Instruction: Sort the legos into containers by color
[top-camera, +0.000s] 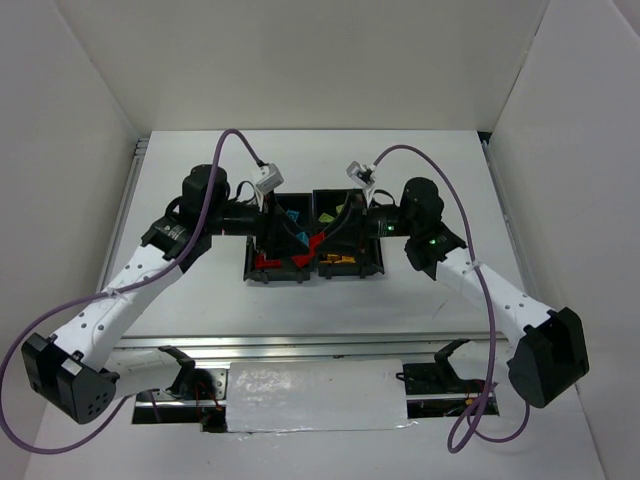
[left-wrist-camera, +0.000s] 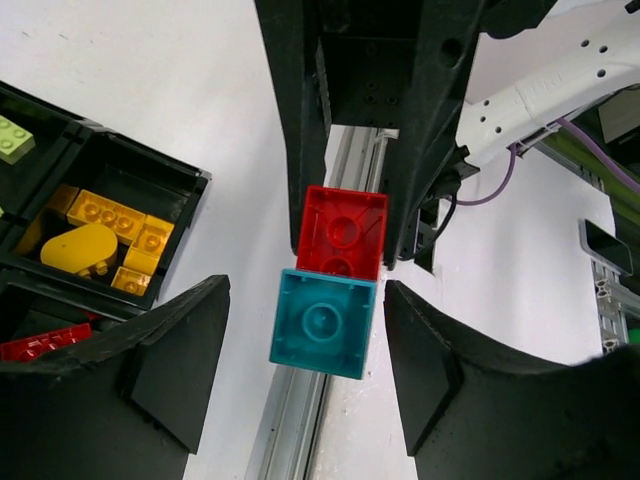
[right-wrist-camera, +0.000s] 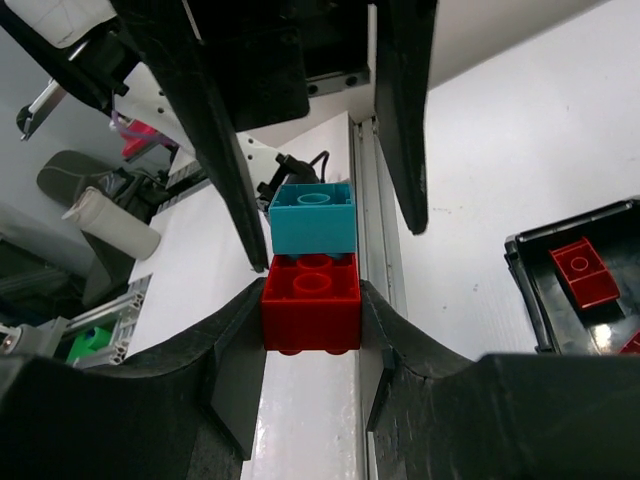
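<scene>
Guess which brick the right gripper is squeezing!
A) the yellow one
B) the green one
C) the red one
C: in the right wrist view the red brick sits pinched in the right gripper, with a cyan brick stuck on top of it.

The top camera looked down from above and behind on the whole table (top-camera: 420, 290), from far off. The two wrist cameras faced each other, left against right, very near. Both shared the red brick (left-wrist-camera: 342, 232) joined to the blue brick (left-wrist-camera: 322, 322), and probably a corner of the tray (left-wrist-camera: 175, 190).
</scene>
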